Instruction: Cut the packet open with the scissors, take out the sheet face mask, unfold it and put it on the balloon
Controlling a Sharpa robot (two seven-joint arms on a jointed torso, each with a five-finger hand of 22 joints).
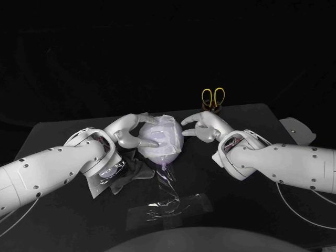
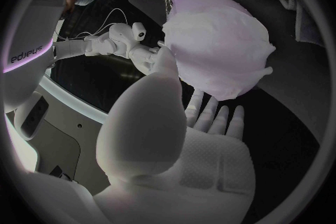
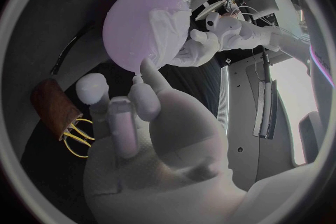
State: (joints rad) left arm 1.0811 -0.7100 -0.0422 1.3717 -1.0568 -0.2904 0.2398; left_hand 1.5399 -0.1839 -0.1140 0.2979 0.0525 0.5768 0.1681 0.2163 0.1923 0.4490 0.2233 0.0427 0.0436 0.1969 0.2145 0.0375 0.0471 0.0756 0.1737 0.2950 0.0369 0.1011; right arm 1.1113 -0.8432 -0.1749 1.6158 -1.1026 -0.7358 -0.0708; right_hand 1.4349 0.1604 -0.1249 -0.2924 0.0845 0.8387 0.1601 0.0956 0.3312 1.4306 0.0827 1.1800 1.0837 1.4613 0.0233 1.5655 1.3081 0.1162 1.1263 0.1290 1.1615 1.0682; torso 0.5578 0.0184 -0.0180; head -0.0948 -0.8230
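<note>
Head view: scissors (image 1: pixel 213 98) at one o'clock, spread left hand (image 1: pixel 128 134) and right hand (image 1: pixel 204 126) are touching the balloon (image 3: pixel 133 22) wearing its mask (image 1: pixel 159 134).

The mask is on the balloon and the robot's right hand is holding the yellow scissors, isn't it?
Not quite. The mask is on the balloon, but the right hand holds nothing. The yellow scissors stand in a brown holder at the table's far edge, as the head view shows.
</note>
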